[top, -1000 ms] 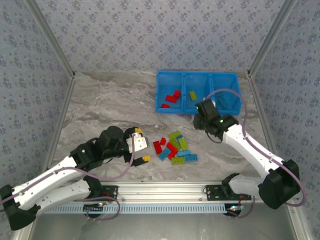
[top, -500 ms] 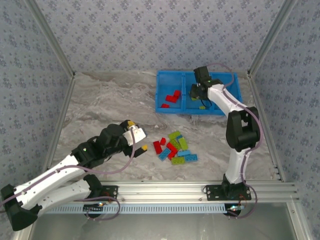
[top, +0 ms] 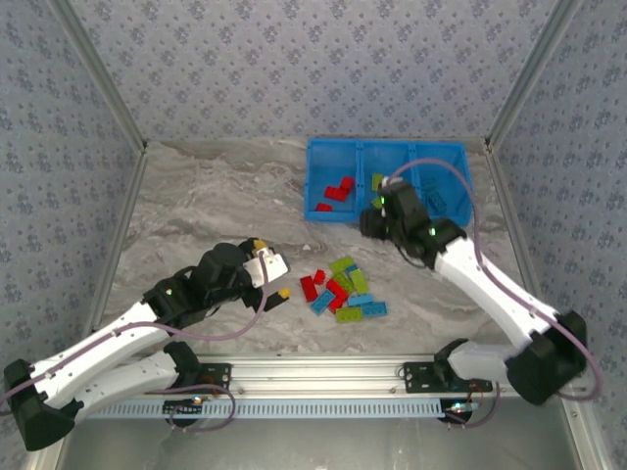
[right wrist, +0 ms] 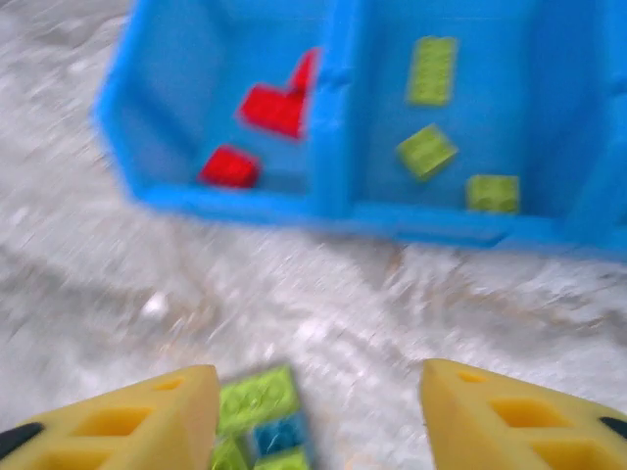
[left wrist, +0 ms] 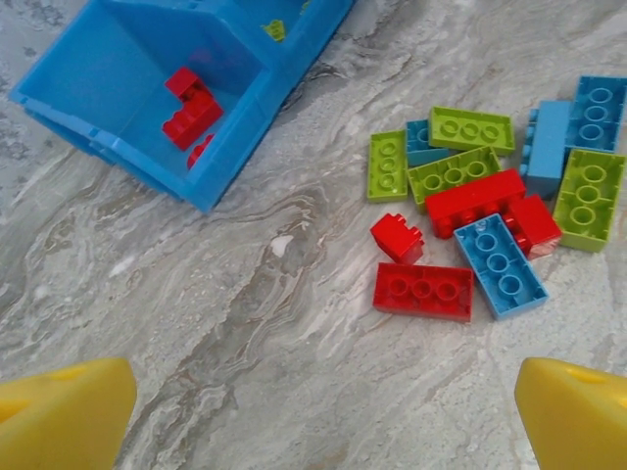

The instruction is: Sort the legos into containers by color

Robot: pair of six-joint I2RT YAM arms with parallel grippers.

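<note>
At the lower corners of the left wrist view, the left gripper (left wrist: 323, 372) shows its two yellow fingers (left wrist: 64, 411) spread out to the frame's edges. Bare marbled table (left wrist: 245, 323) lies between them, and nothing is held or touched. In the blurred right wrist view, the right gripper (right wrist: 318, 374) also has its fingers (right wrist: 147, 416) apart and empty. It is above the table just in front of the bin (right wrist: 294, 208), and a lime brick (right wrist: 257, 397) lies at the bottom edge by the finger at lower left. The loose legos (top: 343, 289) lie in a tight heap at lower centre of the top view, between the two grippers. Seen from the left wrist, the flat red brick (left wrist: 423, 291) at the heap's lower edge has its long axis running left to right. The light blue brick (left wrist: 500, 264) just beside it runs diagonally from upper left to lower right, and a small red cube (left wrist: 397, 237) sits just above. The bin stretches left to right at upper right centre of the top view, with red pieces (top: 338, 189) in its left compartment and lime pieces (right wrist: 426, 150) in the middle one. The right arm (top: 480, 279) crosses in front of the right compartment and hides part of it.
</note>
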